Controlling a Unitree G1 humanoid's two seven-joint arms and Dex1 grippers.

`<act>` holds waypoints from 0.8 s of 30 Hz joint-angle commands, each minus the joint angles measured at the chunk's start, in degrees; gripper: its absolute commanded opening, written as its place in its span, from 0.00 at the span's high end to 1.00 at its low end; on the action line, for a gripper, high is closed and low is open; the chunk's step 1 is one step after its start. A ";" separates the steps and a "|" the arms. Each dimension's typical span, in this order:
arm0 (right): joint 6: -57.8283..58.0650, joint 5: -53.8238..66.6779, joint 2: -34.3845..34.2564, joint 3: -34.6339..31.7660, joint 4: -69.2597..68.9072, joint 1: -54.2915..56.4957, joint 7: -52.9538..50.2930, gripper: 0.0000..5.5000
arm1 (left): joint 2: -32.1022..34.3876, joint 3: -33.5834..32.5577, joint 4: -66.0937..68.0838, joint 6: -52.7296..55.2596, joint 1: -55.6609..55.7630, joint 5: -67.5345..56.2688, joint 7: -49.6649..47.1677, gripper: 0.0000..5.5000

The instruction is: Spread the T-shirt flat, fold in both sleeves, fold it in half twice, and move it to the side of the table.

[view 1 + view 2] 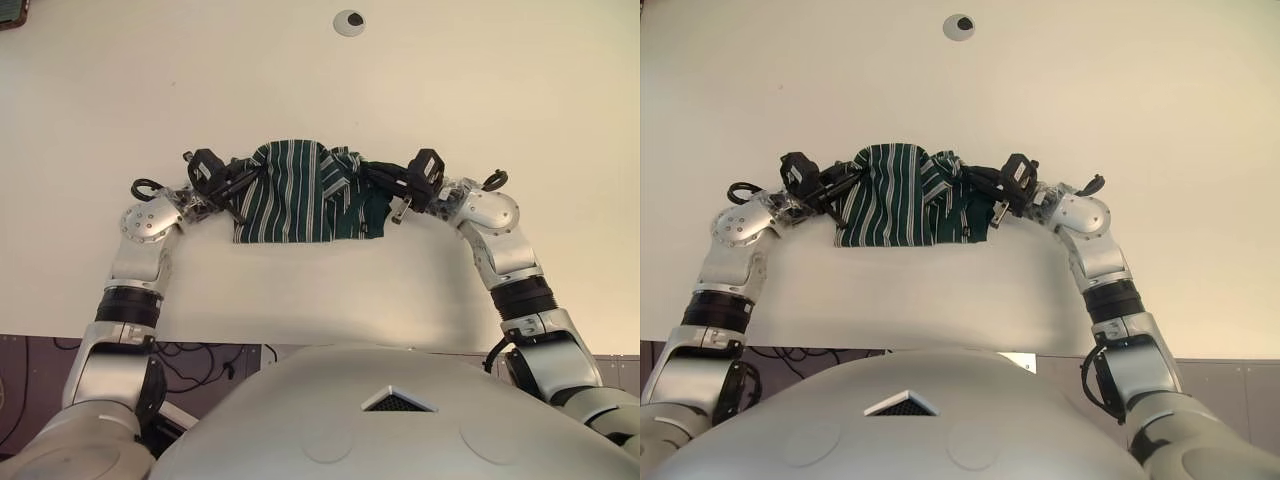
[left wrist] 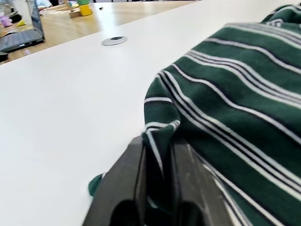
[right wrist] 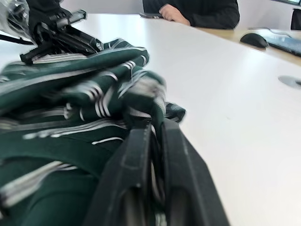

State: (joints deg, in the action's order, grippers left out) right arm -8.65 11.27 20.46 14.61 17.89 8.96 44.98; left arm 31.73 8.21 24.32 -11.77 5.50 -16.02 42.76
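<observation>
t-shirt (image 1: 290,195) pinched at both edges, perhaps lifted

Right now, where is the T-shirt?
In the head views the T-shirt is bunched between the left gripper and right gripper, each pinching an end, at the near middle of the table, nearer the robot than the round grommet.

place: office | white desk (image 1: 500,80) | cable grommet (image 1: 349,22) | laptop (image 2: 21,40) | computer mouse (image 3: 254,40)

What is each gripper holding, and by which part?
Both hold the T-shirt: the left gripper pinches a fold at its left side, the right gripper a bunched fold at its right side.
</observation>
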 commanded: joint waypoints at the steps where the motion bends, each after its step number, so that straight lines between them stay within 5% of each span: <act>1: 1.03 0.12 -2.14 -1.68 2.05 2.22 -0.69 0.82 | -0.81 -2.26 3.75 1.46 0.08 1.74 -0.66 0.81; 10: -2.00 4.70 -8.15 -6.62 -4.55 3.38 -2.64 0.54 | -4.17 -12.81 -3.67 16.72 -0.04 -14.32 5.48 0.56; 15: -16.42 -6.22 -15.95 3.58 -10.89 5.12 -5.84 0.43 | -3.69 -19.68 -4.00 24.04 -0.93 -21.10 8.07 0.42; 20: -14.72 -27.43 -22.95 16.58 8.92 12.68 -16.70 0.43 | -3.79 -24.99 4.98 25.92 2.32 -19.36 0.44 0.32; 24: -9.36 -34.77 -22.42 17.18 30.76 17.59 -27.80 0.43 | -8.21 -32.71 3.25 16.29 3.40 -23.19 -0.81 0.32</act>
State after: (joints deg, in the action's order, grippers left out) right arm -20.75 -20.86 -3.81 32.30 39.65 24.18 21.98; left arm 26.14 -20.40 30.71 10.06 7.97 -36.83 41.56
